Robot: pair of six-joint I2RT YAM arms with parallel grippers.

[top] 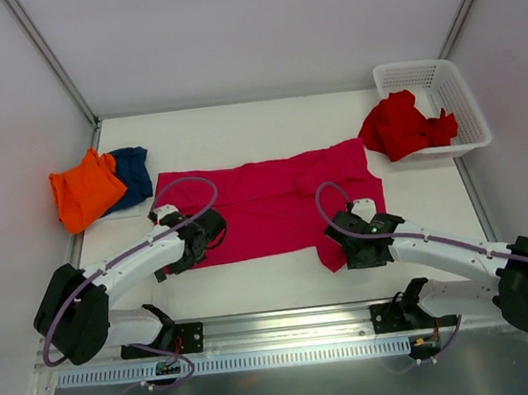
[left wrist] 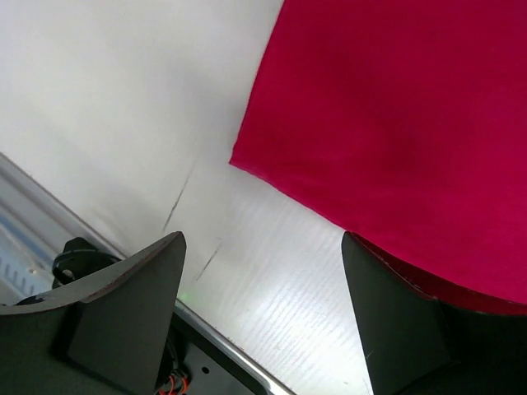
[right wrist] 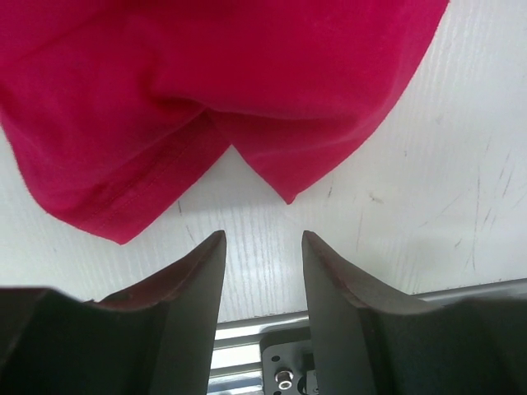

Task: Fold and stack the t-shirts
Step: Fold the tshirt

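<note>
Magenta cotton t-shirt (top: 275, 206) lies spread across the middle of the white table (top: 265, 125), not yet folded. A white plastic basket (top: 414, 67) at far right holds a crumpled red shirt (top: 398, 128). A folded orange shirt (top: 85, 192) rests on a dark blue shirt (top: 135, 170) at far left. Folding looks about to begin, so each arm should next pinch the near hem. The left gripper (left wrist: 262, 247) gapes wide at the near-left corner. The right gripper (right wrist: 263, 240) is narrowly parted at the near-right hem. Both are empty. Whether either finger touches cloth is unclear.
</note>
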